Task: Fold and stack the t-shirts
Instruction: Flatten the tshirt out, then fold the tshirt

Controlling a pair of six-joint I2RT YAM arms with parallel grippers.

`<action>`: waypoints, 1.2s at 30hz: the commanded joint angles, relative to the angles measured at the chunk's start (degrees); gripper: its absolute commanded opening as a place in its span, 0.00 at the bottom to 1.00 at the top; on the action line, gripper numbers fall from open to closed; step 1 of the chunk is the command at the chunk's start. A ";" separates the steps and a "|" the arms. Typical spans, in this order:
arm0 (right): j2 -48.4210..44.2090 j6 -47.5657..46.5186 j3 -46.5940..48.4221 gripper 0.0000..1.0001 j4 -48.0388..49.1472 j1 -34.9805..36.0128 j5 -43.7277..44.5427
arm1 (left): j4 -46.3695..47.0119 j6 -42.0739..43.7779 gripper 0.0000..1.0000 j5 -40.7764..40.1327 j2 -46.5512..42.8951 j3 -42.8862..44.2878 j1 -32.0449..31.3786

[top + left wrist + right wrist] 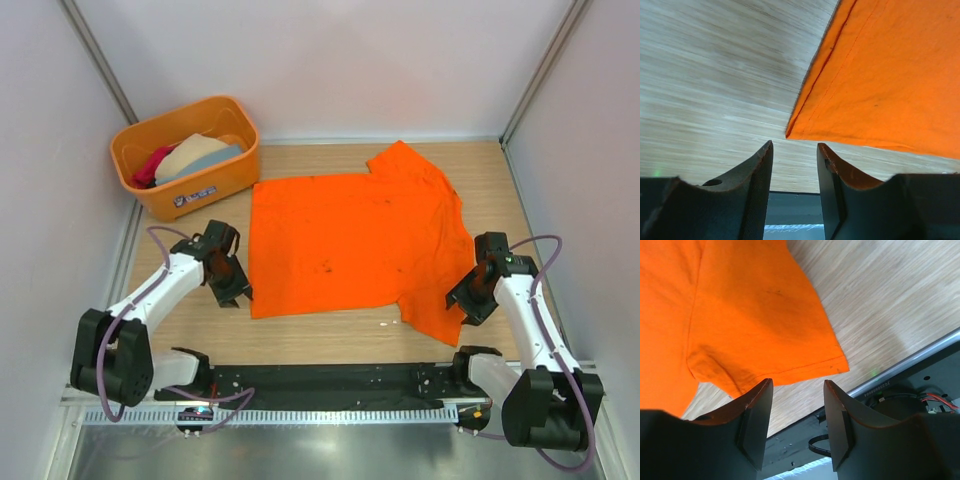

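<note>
From above, we see the orange t-shirt (pixel 350 240) flat mid-tabletop (pixel 300 335), the left end effector (pixel 236 293) at its 7 o'clock corner and the right end effector (pixel 468 302) at 4 o'clock. Left wrist: jaws narrowly apart, empty, the shirt corner (pixel 800 127) just ahead. Right wrist: likewise, at the sleeve (pixel 765 325) hem.

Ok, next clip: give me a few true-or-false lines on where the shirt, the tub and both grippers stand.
1. The orange t-shirt lies spread out on the table. True.
2. The left gripper is clamped on the shirt's corner. False: its jaws stand apart, with the corner just ahead of them.
3. The orange tub holds other garments. True.
4. The right gripper hovers at the collar. False: it is at a sleeve hem, jaws apart with nothing between them.
</note>
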 commanded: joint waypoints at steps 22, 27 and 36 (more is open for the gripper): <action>9.69 6.63 3.23 0.55 6.18 -1.12 1.80 | 9.55 -3.40 0.36 7.52 11.09 -6.81 0.15; 10.14 6.80 3.32 0.55 6.27 -1.12 1.98 | 9.47 -2.70 0.21 5.25 12.15 -6.54 0.41; 11.37 4.52 4.20 0.55 6.18 -1.03 2.25 | 9.74 1.07 0.00 3.21 10.23 -5.40 8.05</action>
